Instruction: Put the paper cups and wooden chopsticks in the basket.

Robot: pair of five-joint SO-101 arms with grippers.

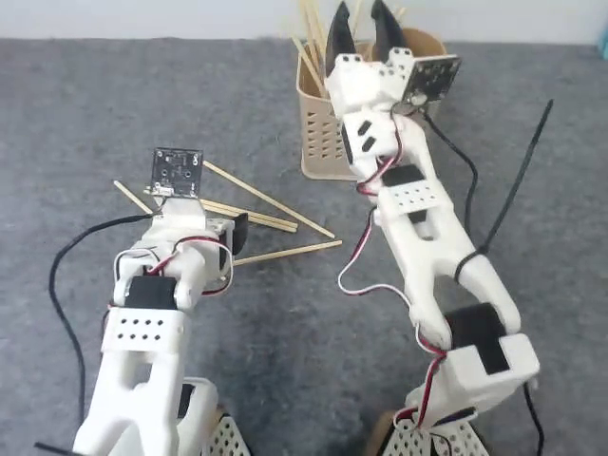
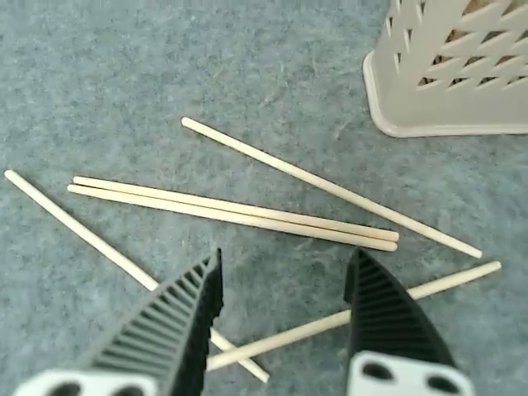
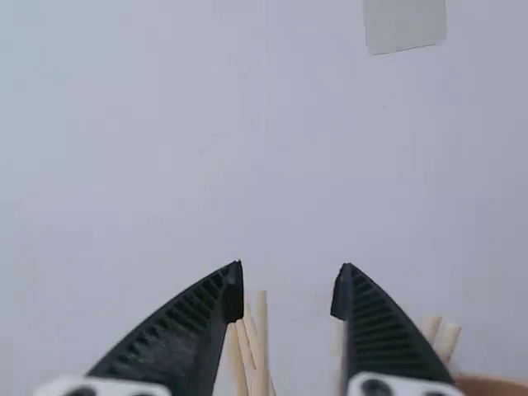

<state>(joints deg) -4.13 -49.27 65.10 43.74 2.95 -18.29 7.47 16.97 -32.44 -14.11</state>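
Wooden chopsticks (image 2: 231, 210) lay just ahead of the left gripper (image 2: 287, 256), its jaws apart and empty, so pickup seemed in hand, next needing a descent onto one.

A grey, felt-like fabric table covering (image 1: 76, 114) with a coarse, fuzzy surface fills nearly the whole high view, from the bottom edge up to a straight horizontal line near the top. Above that line, a narrow strip of plain, pale white wall (image 1: 142, 17) runs across the top of the frame. The right wrist view faces a smooth pale wall bearing a small, grey-green rectangular patch (image 3: 405, 23). The light is soft and even.
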